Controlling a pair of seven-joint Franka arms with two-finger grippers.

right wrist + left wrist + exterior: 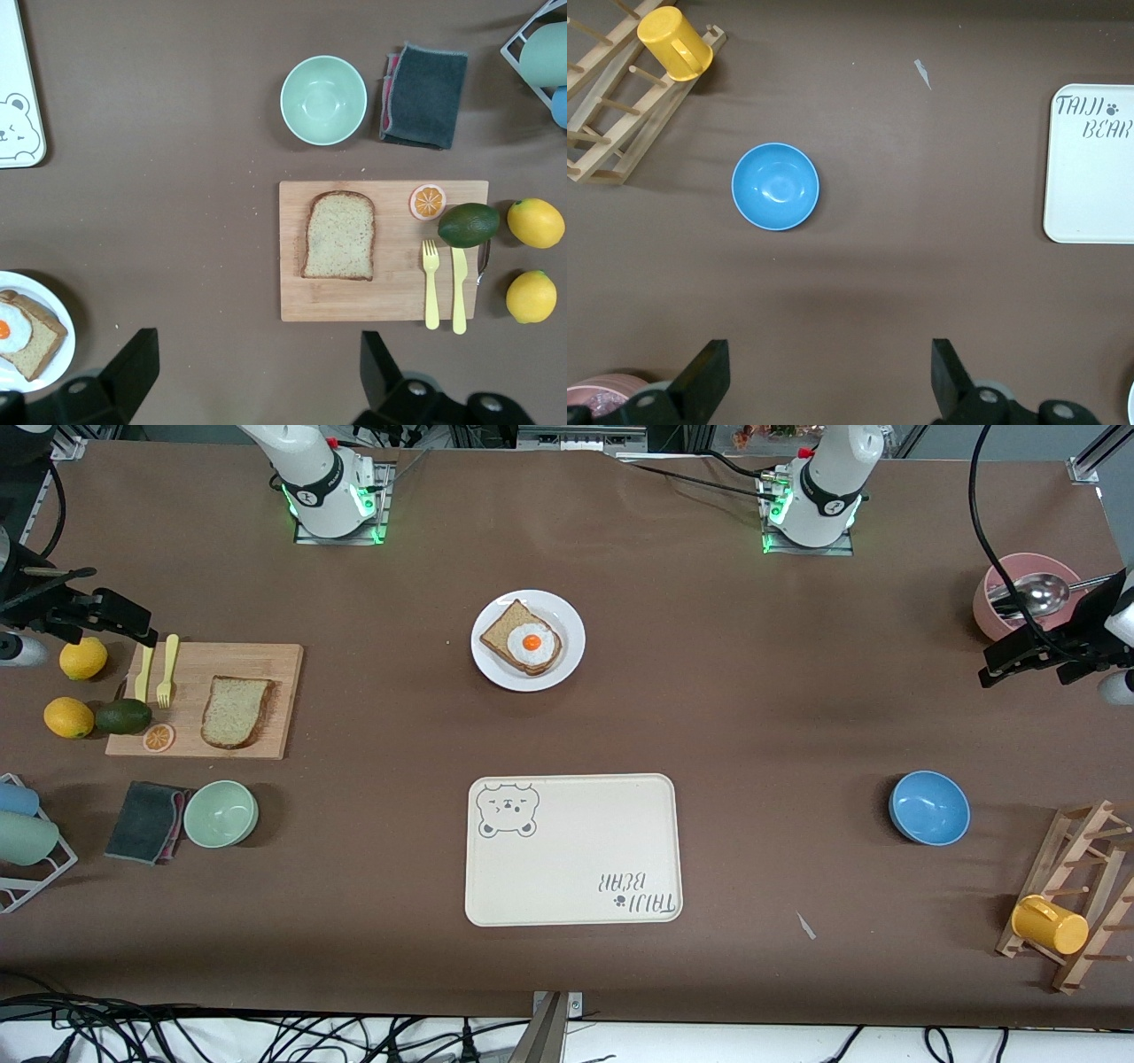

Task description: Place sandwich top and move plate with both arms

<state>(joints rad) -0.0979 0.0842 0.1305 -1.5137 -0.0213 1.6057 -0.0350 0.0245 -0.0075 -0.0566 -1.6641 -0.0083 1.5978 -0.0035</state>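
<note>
Waiting with fingers spread wide and empty, the right gripper (pixel 252 381) hangs over the right arm's end of the table, above bare tabletop beside the wooden cutting board (pixel 383 301); the left gripper (pixel 828 381), equally wide open and holding nothing, waits high over the left arm's end, near the blue bowl (pixel 775 187).

The sandwich top (pixel 339 235), a plain speckled slice, lies flat on the cutting board, untouched, beside a yellow fork (pixel 431 283) and knife (pixel 459 289). The plate (pixel 528 640) sits mid-table between the two arm bases, carrying the egg-topped slice (pixel 523 639), farther from the front camera than the bear-printed tray (pixel 573 849).

The first step appears not yet begun. Picking the slice cleanly likely means the right gripper dropping square over it and pinching across opposite crust edges, keeping clear of the fork. The bread should then be lowered level onto the egg so the crusts line up and the plate does not skid.

Among the containers, the blue bowl and the pale green bowl (pixel 323 100) are both empty, and the tray is bare. A pink bowl (pixel 1032 593) at the left arm's end holds a metal ladle (pixel 1045 593). A yellow mug (pixel 675 42) hangs on the wooden rack (pixel 616 115).
</note>
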